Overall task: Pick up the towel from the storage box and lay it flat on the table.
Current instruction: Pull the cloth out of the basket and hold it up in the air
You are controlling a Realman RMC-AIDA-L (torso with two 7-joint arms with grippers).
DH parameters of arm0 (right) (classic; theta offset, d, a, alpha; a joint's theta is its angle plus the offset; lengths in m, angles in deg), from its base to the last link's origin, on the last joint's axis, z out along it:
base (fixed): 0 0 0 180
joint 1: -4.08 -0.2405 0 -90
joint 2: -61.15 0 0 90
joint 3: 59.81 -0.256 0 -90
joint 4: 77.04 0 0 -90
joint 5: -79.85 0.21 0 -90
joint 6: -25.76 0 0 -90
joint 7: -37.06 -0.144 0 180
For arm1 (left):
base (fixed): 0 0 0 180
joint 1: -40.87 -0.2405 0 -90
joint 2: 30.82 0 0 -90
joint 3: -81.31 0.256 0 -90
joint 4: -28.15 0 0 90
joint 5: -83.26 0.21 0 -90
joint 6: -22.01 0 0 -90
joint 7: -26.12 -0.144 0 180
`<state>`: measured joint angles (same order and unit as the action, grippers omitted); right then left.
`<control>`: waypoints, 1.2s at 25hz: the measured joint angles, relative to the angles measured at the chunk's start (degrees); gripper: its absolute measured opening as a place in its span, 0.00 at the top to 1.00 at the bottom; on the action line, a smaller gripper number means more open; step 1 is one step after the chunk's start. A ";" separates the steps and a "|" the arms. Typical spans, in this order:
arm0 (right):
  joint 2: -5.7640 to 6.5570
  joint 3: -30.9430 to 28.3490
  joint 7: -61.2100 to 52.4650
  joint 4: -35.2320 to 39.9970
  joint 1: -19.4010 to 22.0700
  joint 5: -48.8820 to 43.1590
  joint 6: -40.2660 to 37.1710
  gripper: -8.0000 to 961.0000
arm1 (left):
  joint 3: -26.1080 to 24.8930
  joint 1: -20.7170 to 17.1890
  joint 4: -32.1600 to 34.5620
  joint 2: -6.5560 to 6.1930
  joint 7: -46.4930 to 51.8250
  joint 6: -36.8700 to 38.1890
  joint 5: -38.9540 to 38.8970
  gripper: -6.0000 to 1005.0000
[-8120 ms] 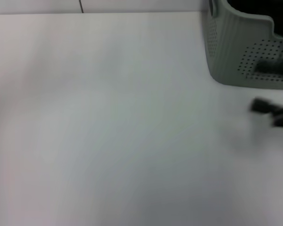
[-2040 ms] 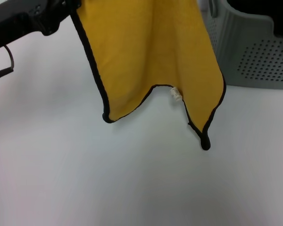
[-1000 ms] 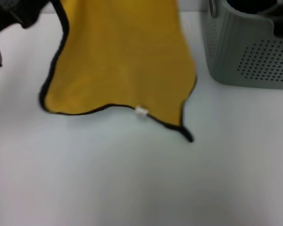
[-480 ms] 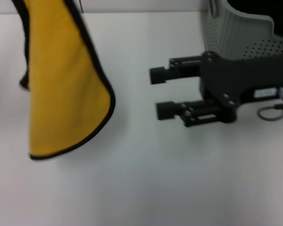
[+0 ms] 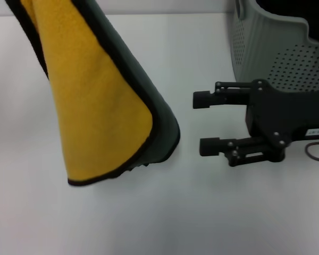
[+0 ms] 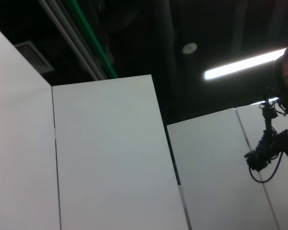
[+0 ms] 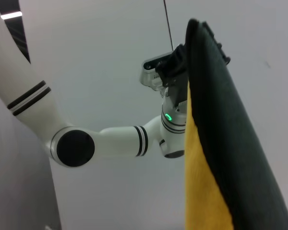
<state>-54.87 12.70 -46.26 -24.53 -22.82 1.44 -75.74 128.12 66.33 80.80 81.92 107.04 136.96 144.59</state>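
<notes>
- Mustard-yellow black-edged towel hangs folded above white desk, left gripper fingers clamped on its top.
- Right gripper, fingers spread, empty, between towel and grey-green perforated storage box.

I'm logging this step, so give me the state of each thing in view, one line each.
towel: hanging in the air, folded over, not flat.
left gripper: raised, shut on the towel's top edge.
right gripper: open, empty, beside the towel.
storage box: upright on the table, behind the right gripper.
</notes>
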 joint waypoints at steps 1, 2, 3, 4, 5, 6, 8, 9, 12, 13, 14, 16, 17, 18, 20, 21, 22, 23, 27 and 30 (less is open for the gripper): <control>-0.09 0.43 1.36 -1.85 -0.39 0.65 0.26 0.20 | 0.06 0.24 0.09 0.16 -0.14 -0.01 -0.01 0.99; -0.12 1.05 3.23 -4.22 -1.00 1.84 0.88 0.20 | 0.14 0.45 0.19 0.27 -0.26 -0.01 -0.01 0.99; -0.13 1.74 5.50 -7.41 -2.04 3.27 1.44 0.20 | 0.19 0.59 0.24 0.32 -0.33 -0.02 0.03 0.99; -0.14 2.16 7.31 -9.92 -2.98 4.39 1.77 0.20 | 0.26 0.80 0.25 0.37 -0.36 -0.02 0.11 0.99; -0.14 2.34 9.60 -13.32 -4.30 5.75 1.83 0.20 | 0.31 0.94 0.26 0.45 -0.37 -0.03 0.19 0.99; -0.15 2.44 11.65 -16.46 -5.63 6.86 1.81 0.20 | 0.31 1.03 0.26 0.51 -0.38 -0.03 0.22 0.99; -0.16 2.46 14.65 -21.33 -8.07 8.49 1.69 0.23 | 0.36 1.37 0.27 0.70 -0.42 -0.03 0.36 0.99; -0.16 2.46 15.89 -23.18 -9.28 9.02 1.67 0.24 | 0.36 1.45 0.28 0.75 -0.45 -0.04 0.40 0.99; -0.16 2.49 17.83 -26.90 -12.98 9.26 1.92 0.27 | 0.17 1.55 0.29 0.81 -0.47 -0.14 0.47 0.99; -0.16 2.56 18.03 -27.85 -13.84 9.16 2.14 0.27 | 0.05 1.56 0.31 0.82 -0.48 -0.20 0.47 0.99; -0.16 2.65 18.17 -28.52 -14.69 9.14 2.38 0.28 | 0.05 1.59 0.30 0.81 -0.48 -0.24 0.48 0.99; -0.16 3.55 18.25 -29.56 -15.88 9.16 3.55 0.29 | 0.02 1.60 0.27 0.81 -0.51 -0.30 0.48 0.99; -0.15 4.13 18.17 -29.81 -16.29 9.27 4.29 0.30 | 0.02 1.61 0.15 0.82 -0.60 -0.31 0.49 0.99; -0.16 4.71 18.07 -29.93 -16.56 9.38 4.85 0.30 | 0.06 1.61 0.05 0.86 -0.75 -0.32 0.50 0.99; -0.16 6.24 17.44 -30.04 -17.10 9.50 5.67 0.32 | 0.19 1.59 -0.05 0.95 -1.07 -0.34 0.52 0.99; -0.16 6.95 16.91 -30.06 -17.35 9.53 5.90 0.33 | 0.24 1.56 -0.07 0.99 -1.16 -0.34 0.52 0.99; -0.16 7.68 16.29 -30.09 -17.63 9.60 6.15 0.34 | 0.27 1.53 -0.07 1.03 -1.20 -0.34 0.52 0.99; -0.16 8.16 15.83 -30.13 -17.77 9.61 6.33 0.35 | 0.27 1.46 -0.08 1.06 -1.20 -0.33 0.52 0.99; -0.16 8.88 15.57 -29.80 -17.45 9.64 5.60 0.39 | 0.30 1.20 -0.09 1.08 -1.20 -0.31 0.52 0.99; -0.16 9.08 15.85 -29.70 -17.25 9.65 4.70 0.42 | 0.30 1.05 -0.10 1.13 -1.20 -0.29 0.52 0.99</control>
<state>-55.03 21.78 -30.41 -54.23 -40.07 11.10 -71.04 128.42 67.38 80.70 83.04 105.83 136.67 145.11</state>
